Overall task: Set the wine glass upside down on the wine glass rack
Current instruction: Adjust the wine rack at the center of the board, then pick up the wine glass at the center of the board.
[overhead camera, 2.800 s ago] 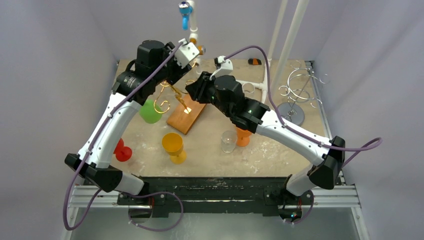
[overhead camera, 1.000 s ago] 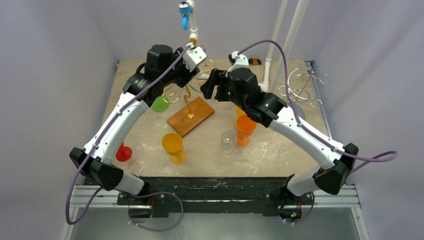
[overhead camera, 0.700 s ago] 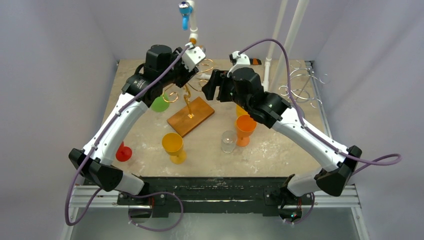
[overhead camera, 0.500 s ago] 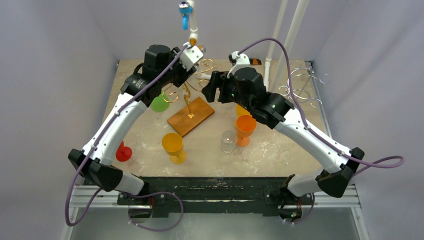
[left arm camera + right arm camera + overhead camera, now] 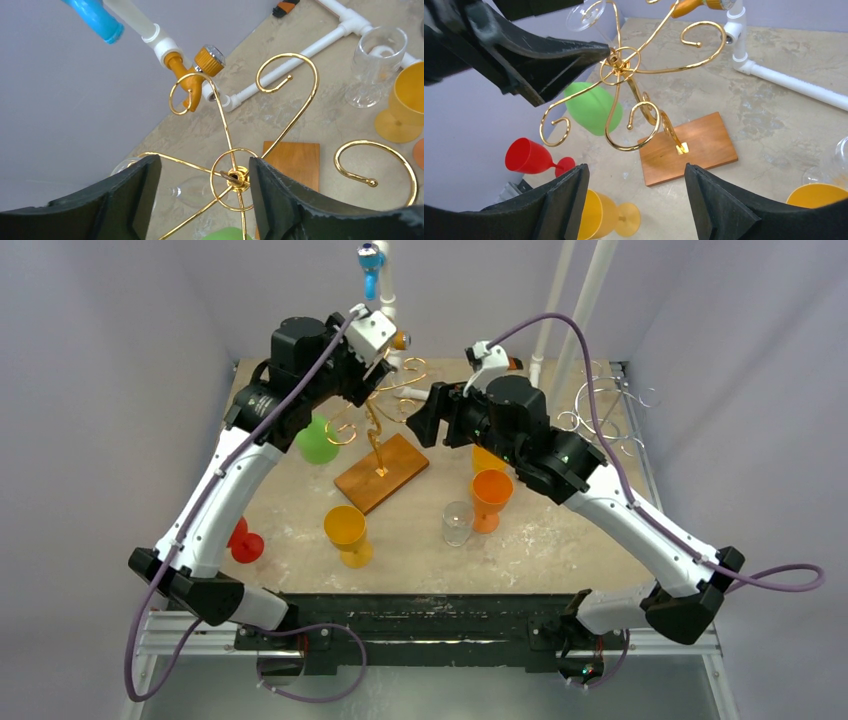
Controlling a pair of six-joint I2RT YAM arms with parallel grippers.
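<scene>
The left claw (image 5: 204, 166) hangs over the gold wire wine glass rack (image 5: 235, 175) with its two black fingers apart. They straddle the small ring hub where the curled arms meet and grip nothing. In the right wrist view one of those fingers (image 5: 574, 50) reaches right up to the hub; I cannot tell whether it touches. The right claw (image 5: 635, 172) hovers on the other side of the rack, facing it, with its fingers also spread wide and nothing between them.

The green plastic wine glass (image 5: 317, 443) is at the rack's left side, just under one of the curled gold hooks and above the worktop (image 5: 560, 540). Its stem is hidden, so I cannot make out how it sits on the hook. The rack's post rises from a rectangular wooden base (image 5: 380, 472) left of the worktop's middle.

Toward the near edge stand a yellow plastic goblet (image 5: 345, 530), a small clear glass (image 5: 458, 520) and an orange plastic goblet (image 5: 491, 490). A red plastic goblet (image 5: 243, 543) stands upright by the left edge. A silver wire rack (image 5: 595, 420) stands in the far right corner.
</scene>
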